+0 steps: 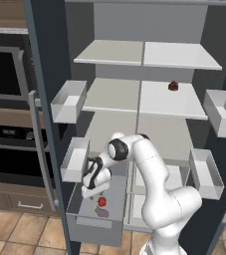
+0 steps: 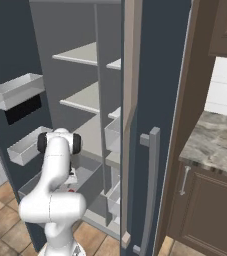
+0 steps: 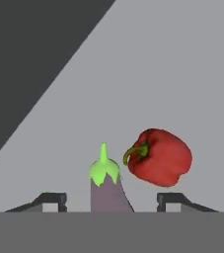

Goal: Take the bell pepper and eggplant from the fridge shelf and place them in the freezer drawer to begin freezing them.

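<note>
Eggplant (image 3: 107, 190) between open hand (image 3: 112, 200) tips, bell pepper (image 3: 159, 157) beside

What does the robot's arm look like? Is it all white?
Mostly. The arm is smooth, rounded and glossy white, built of fat tube-shaped segments, with dark grey and black rings at the joints. The gripper is a blocky part in white and black. Its two jaws end in small dark flat tips. No cables show.

The bell pepper (image 3: 160, 157) had a glossy, smooth red skin; the eggplant (image 3: 108, 190) looked matt purple under a waxy green cap. The freezer drawer (image 1: 92, 221) was plain matt grey.
</note>
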Controlling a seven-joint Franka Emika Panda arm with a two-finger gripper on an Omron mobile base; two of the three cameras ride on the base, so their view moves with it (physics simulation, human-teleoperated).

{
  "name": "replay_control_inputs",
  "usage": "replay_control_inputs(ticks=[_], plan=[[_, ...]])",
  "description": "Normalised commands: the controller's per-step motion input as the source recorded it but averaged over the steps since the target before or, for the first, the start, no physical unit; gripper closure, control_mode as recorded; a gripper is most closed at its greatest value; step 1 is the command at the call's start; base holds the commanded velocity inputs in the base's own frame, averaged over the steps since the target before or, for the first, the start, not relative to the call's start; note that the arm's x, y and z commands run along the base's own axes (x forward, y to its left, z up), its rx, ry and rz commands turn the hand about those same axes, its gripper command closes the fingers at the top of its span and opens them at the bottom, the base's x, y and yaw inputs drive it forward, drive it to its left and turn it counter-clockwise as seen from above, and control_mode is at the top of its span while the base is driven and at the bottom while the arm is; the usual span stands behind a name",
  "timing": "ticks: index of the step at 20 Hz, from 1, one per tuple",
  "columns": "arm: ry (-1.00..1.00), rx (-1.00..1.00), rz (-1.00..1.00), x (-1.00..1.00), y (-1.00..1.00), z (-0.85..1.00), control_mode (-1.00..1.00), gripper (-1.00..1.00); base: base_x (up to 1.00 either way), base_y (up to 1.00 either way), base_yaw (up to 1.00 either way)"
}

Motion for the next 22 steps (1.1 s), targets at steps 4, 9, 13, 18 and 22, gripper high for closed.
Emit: replay_control_inputs(ticks=[4, 9, 13, 18, 22], plan=[[-0.09, 0.07, -0.13, -1.00, -0.11, 0.68, -1.00, -1.00, 0.00, 0.00, 0.00], [-0.24, 0.14, -0.20, -1.00, -0.16, 0.98, -1.00, -1.00, 0.00, 0.00, 0.00], [-0.32, 0.14, -0.21, -1.00, -0.03, 1.00, -1.00, -1.00, 0.00, 0.00, 0.00], [-0.30, 0.11, -0.22, -1.00, -0.01, 1.00, -1.00, -1.00, 0.00, 0.00, 0.00], [-0.17, 0.02, -0.15, -0.64, 0.20, 1.00, -1.00, -1.00, 0.00, 0.00, 0.00]])
